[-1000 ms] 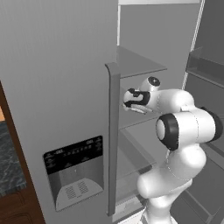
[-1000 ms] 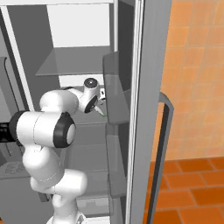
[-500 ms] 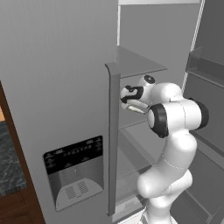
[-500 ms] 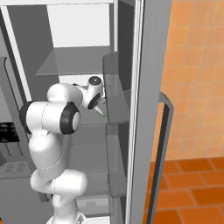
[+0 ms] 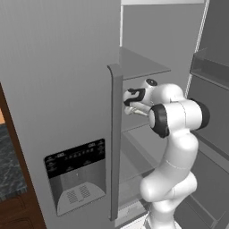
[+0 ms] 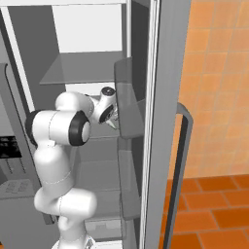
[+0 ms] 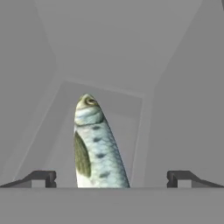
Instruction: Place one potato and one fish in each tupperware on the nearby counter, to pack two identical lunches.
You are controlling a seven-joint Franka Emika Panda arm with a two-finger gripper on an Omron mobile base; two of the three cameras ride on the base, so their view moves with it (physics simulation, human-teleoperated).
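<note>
A pale silvery-green fish point(image 7: 94, 144) lies on a grey fridge shelf, its head pointing away from the hand. My gripper point(image 7: 111, 178) is open, with one fingertip point(image 7: 41, 178) to the left of the fish's tail end and the other far to its right; neither touches it. In the base views the gripper point(image 5: 129, 103) point(image 6: 114, 119) reaches into the open fridge at mid-shelf height. A strip of the dark marbled counter point(image 5: 8, 166) shows at the far left. The potato and the tupperware are out of view.
The left fridge door point(image 5: 67, 89) with its dispenser panel point(image 5: 77, 173) stands close beside the hand. A glass shelf point(image 5: 142, 67) hangs just above it. The right door point(image 6: 163, 121) carries bins point(image 6: 127, 99) and a handle point(image 6: 184, 165). An orange tiled wall point(image 6: 219, 87) lies beyond.
The arm has folded more upright and the hand has pushed a little deeper into the fridge. The jaws have stayed open.
</note>
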